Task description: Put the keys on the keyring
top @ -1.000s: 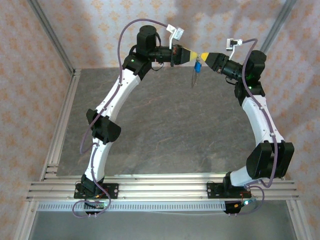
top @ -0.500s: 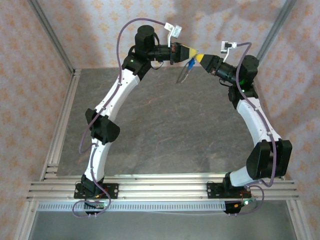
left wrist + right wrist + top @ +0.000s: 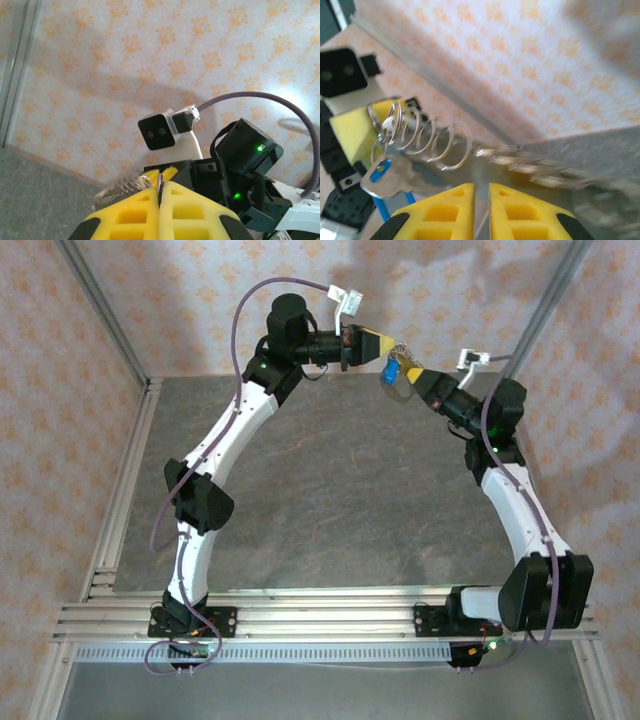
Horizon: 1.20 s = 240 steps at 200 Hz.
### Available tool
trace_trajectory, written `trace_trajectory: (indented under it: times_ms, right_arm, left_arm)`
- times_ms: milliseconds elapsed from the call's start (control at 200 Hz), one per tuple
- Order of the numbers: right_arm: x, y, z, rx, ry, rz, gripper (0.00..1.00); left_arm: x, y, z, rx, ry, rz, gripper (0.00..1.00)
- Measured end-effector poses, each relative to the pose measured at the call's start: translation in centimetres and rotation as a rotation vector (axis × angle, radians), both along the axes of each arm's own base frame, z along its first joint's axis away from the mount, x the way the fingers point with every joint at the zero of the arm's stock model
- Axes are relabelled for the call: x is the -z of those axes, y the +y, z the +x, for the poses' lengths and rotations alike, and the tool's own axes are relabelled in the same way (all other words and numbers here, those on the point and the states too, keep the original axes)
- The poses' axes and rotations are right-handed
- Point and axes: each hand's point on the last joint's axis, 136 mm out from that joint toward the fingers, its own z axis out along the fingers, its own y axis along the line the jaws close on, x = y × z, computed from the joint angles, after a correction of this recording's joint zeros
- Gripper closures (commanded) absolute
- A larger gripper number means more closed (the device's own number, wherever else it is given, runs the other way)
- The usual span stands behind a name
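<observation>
Keyring (image 3: 397, 353) stretches lengthwise between left hand (image 3: 160, 187) and right hand (image 3: 481, 192), only the left gripping it.

keyring (image 3: 400, 355) between left pincer (image 3: 386, 345) and right pincer (image 3: 409, 371), key (image 3: 392, 372) beside right pincer

This is looking like a robotics lab cell: a white left arm (image 3: 225, 435) and right arm (image 3: 515, 505) are sitting bolted to aluminium rails (image 3: 320, 612) at the near edge of the grey bench (image 3: 330, 500), while orange-patterned backdrop panels (image 3: 60, 360) are enclosing it.

Grey marbled tabletop (image 3: 340, 500), aluminium rails (image 3: 320, 615) along near edge
</observation>
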Motion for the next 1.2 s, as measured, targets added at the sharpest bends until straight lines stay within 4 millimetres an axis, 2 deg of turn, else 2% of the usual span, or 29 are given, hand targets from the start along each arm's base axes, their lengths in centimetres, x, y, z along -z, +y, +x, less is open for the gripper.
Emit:
trace_trajectory:
  times_ms: [65,215,310,395,575,666,1201]
  right_arm:
    - [-0.6,-1.0,-0.1,0.053,-0.013,0.033,0.83]
    - [-3.1,-1.7,-0.8,0.088,-0.071,0.118,0.75]
    - [-4.8,-1.5,-1.4,0.081,-0.11,0.169,0.74]
    - [-5.7,-0.5,-2.0,0.048,-0.131,0.201,0.73]
    - [-6.5,2.2,-3.3,-0.031,-0.143,0.23,0.7]
    - [-6.6,2.9,-3.7,-0.052,-0.148,0.233,0.69]
    - [-7.6,3.1,-4.3,-0.063,-0.192,0.248,0.69]
  left_arm:
    - [-0.5,0.1,-0.4,0.003,-0.008,-0.012,1.0]
    - [-1.2,0.1,-1.1,0.011,-0.015,-0.034,1.0]
    - [-1.4,0.2,-1.5,0.014,-0.019,-0.044,1.0]
    - [-1.7,0.1,-1.9,0.019,-0.027,-0.052,1.0]
    - [-2.5,-0.2,-2.9,0.035,-0.051,-0.065,1.0]
    - [-2.9,-0.4,-3.4,0.042,-0.061,-0.074,1.0]
    - [-3.2,-0.6,-3.8,0.052,-0.064,-0.082,1.0]
